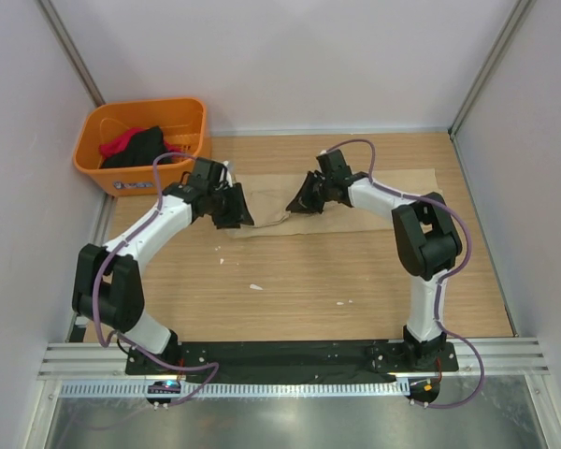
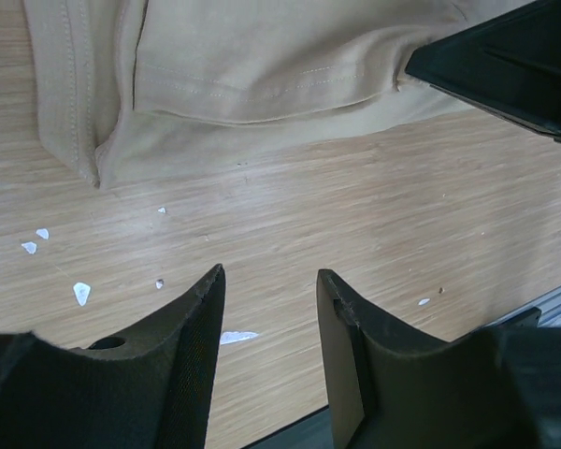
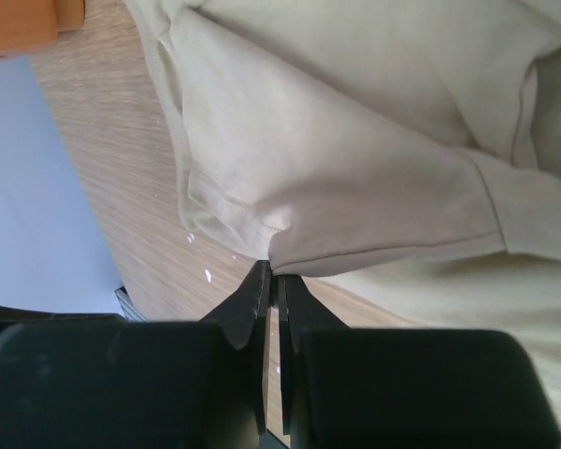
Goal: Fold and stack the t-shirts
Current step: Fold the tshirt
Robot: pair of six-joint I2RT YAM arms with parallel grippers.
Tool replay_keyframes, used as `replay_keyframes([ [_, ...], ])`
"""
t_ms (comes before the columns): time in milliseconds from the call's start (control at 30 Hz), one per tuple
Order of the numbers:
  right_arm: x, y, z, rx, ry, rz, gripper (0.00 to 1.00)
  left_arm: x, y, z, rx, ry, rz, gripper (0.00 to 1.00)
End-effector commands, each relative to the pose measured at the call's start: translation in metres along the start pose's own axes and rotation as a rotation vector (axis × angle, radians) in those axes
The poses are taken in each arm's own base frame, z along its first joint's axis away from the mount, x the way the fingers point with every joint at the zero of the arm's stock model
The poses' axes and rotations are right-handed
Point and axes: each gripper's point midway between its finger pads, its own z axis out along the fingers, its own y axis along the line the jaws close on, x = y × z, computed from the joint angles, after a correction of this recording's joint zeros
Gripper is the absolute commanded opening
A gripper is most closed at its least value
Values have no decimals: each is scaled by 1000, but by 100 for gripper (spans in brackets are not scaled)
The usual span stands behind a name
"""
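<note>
A tan t-shirt [image 1: 273, 192] lies partly folded on the wooden table at the far middle. My left gripper [image 1: 236, 217] is open and empty just off the shirt's left front edge. In the left wrist view its fingers [image 2: 266, 276] hover over bare wood, with the shirt [image 2: 262, 65] beyond them. My right gripper [image 1: 297, 204] is shut on a folded edge of the shirt. In the right wrist view its tips [image 3: 273, 271] pinch the fabric [image 3: 355, 140], which is bunched and lifted a little. The right gripper's finger [image 2: 505, 61] shows at the top right of the left wrist view.
An orange basket [image 1: 182, 105] stands at the far left corner with black and red clothes [image 1: 136, 145] in it. Small white flecks [image 1: 255, 286] lie on the wood. Grey walls close in the left and right sides.
</note>
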Motion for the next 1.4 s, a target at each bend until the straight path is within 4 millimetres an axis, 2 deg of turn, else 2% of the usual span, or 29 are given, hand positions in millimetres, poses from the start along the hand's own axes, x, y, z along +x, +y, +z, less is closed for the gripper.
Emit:
replay_keyframes([
  [0, -7, -11, 7, 34, 35, -30, 5, -17, -12, -1, 38, -24, 17, 45],
  [133, -8, -13, 8, 41, 54, -50, 6, -25, -13, 3, 37, -19, 11, 45],
  [300, -18, -16, -4, 39, 30, -39, 8, -38, -19, 10, 72, -10, 4, 46],
  [467, -13, -5, -10, -25, 57, 4, 9, -45, -53, 24, 239, 13, 51, 53],
  [600, -4, 4, -10, -77, 95, 109, 11, -49, -67, 35, 278, -38, 137, 59],
  [733, 1, 3, -13, -72, 110, 143, 13, -49, -56, 43, 223, -43, 110, 54],
  [800, 4, 0, -20, -48, 123, 127, 25, -48, -46, 44, 194, -33, 69, 52],
  [867, -6, -4, -32, -26, 79, 109, 38, -46, -40, 43, 163, -26, 57, 52],
  [1000, -27, -19, -42, -29, 17, 144, 52, -42, -39, 46, 168, -7, 49, 53],
  [1167, -39, -21, -33, -60, 18, 173, 55, -39, -36, 54, 156, 19, -9, 51],
  [1367, -42, -22, -28, -71, -2, 227, 54, -43, -38, 56, 158, 23, -21, 50],
])
